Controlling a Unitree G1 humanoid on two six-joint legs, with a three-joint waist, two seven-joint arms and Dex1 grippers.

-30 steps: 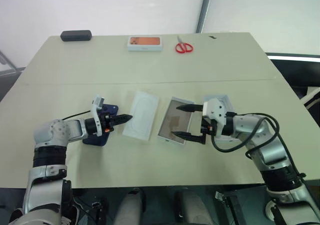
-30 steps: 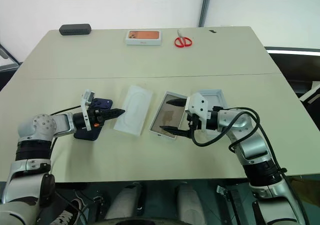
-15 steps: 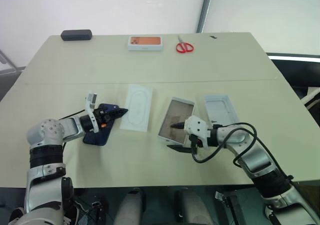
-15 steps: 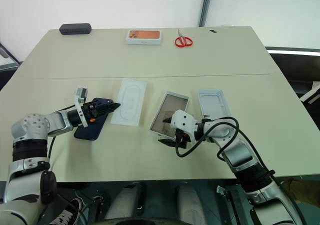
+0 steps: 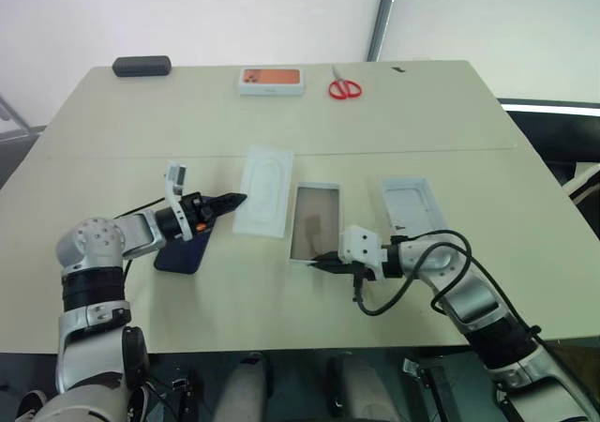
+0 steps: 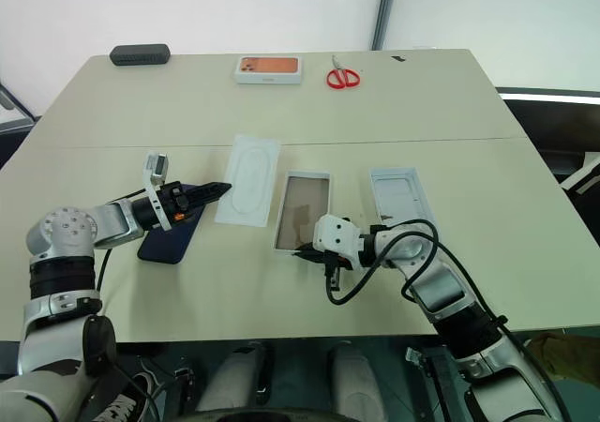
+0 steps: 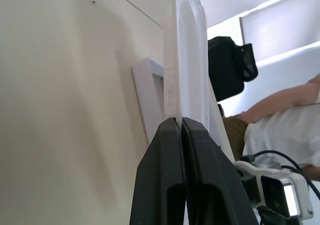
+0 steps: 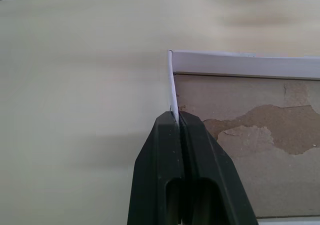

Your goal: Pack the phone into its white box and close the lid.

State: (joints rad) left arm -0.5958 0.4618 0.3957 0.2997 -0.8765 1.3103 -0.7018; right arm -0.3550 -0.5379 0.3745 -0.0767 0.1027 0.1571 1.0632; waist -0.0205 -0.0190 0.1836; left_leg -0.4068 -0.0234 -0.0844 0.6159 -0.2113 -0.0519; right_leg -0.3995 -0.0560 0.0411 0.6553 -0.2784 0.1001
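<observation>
The phone (image 5: 185, 249), dark navy, lies flat on the table below my left forearm. My left gripper (image 5: 232, 199) is shut on the left edge of a flat white card (image 5: 265, 192) with an oval outline; the left wrist view shows its fingers (image 7: 165, 150) pinching that card (image 7: 187, 60). The white box (image 5: 314, 223) sits open at the table's middle with its tan floor showing. My right gripper (image 5: 323, 261) is shut on the box's near wall (image 8: 172, 85). To the right of the box lies the lid (image 5: 412, 206), its white inside facing up.
At the far edge of the table are a black oblong case (image 5: 142, 66), a small orange-topped box (image 5: 272, 81) and red scissors (image 5: 345, 88). A person (image 7: 280, 130) shows past the table in the left wrist view.
My right gripper sank from open above the white box to shut on its near wall, and the box swung from tilted to straight. The left gripper rose slightly with the card.
</observation>
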